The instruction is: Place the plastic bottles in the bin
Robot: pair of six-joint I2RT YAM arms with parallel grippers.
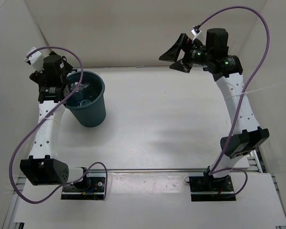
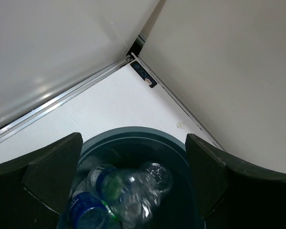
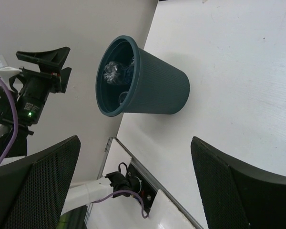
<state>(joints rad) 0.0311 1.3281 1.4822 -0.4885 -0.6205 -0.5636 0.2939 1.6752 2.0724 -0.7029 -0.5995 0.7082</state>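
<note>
We see dark teal bin (image 1: 93, 113) upright on white tabletop (image 1: 157, 119), far left. Clear plastic bottles (image 1: 84, 93) lie inside, jumbled. Left claw (image 1: 68, 80) hangs at bin's left rim; we cannot read its jaws from here. Right claw (image 1: 174, 60) well apart at far right, raised, jaws spread, nothing between. Purple cables (image 1: 238, 9) loop from both arms.

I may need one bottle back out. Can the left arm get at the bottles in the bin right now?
Probably yes: the left claw hangs open over the bin, and nothing covers the bottles at its bottom. The tapering walls might crowd it.
</note>
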